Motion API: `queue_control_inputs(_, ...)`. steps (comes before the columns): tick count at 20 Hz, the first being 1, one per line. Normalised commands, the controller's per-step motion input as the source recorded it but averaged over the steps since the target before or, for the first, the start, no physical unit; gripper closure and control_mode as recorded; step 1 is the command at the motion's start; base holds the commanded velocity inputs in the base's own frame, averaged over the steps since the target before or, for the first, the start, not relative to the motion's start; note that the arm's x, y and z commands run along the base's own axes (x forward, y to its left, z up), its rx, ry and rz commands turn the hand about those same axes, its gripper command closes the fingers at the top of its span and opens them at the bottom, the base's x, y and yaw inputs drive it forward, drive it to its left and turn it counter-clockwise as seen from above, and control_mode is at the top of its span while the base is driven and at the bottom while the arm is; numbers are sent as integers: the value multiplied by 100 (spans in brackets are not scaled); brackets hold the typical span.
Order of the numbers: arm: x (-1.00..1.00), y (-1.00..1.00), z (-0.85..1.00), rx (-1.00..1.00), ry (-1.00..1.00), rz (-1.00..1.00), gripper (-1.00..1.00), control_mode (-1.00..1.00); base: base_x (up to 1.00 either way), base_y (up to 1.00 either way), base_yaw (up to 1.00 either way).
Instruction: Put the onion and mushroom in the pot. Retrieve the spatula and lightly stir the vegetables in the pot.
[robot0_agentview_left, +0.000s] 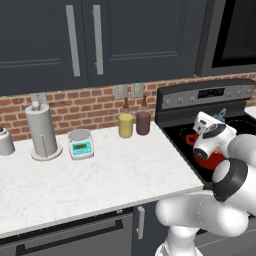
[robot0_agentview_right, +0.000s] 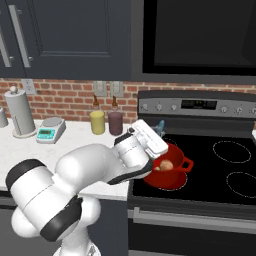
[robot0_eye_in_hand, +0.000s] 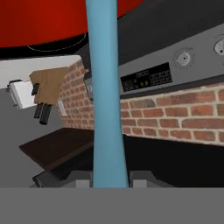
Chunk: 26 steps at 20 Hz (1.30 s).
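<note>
Spatula gripped over the red pot

Gripper (robot0_eye_in_hand: 109, 181) jaws are pressed in tight on the spatula (robot0_eye_in_hand: 105, 87), a slim, smooth light-blue handle that widens slightly toward the fingers and runs straight up the hand view. In the right base view a small blue tip of it (robot0_agentview_right: 160, 125) pokes out past the white hand, which hangs at the far-left rim of the pot (robot0_agentview_right: 172, 176).

The pot is round, glossy red, with a loop handle on its right side; it sits on the black glass stovetop (robot0_agentview_right: 220, 175) at the front-left burner. Inside it lies the onion (robot0_agentview_right: 166, 165), a smooth orange-brown ball. The mushroom cannot be made out.

Left of the stove, the white marbled counter (robot0_agentview_left: 100, 175) carries a yellow jar (robot0_agentview_left: 126, 125) and a dark plum jar (robot0_agentview_left: 143, 122) side by side, a small scale (robot0_agentview_left: 81, 144), and a paper-towel roll (robot0_agentview_left: 43, 132) standing upright. Behind them runs a rough red brick wall (robot0_agentview_left: 90, 105).
</note>
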Motion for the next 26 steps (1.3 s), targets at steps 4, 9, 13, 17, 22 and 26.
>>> queue_control_inputs(4, -33, -11, 4, 0, 0, 10, 100, -100, 0, 0, 0)
queue_control_inputs(9, -54, -15, 1, 0, 0, 13, 100, -100, 0, 0, 0)
queue_control_inputs(13, -35, -21, 0, 0, 0, 13, 100, -100, 0, 0, 0)
queue_control_inputs(17, -21, -30, 0, 0, 3, 10, 100, -100, 0, 0, 0)
queue_control_inputs(22, -6, -32, -1, 0, 7, 6, 100, -100, 0, 0, 0)
queue_control_inputs(26, 0, -21, -22, 0, 7, 3, 100, -100, 0, 0, 0)
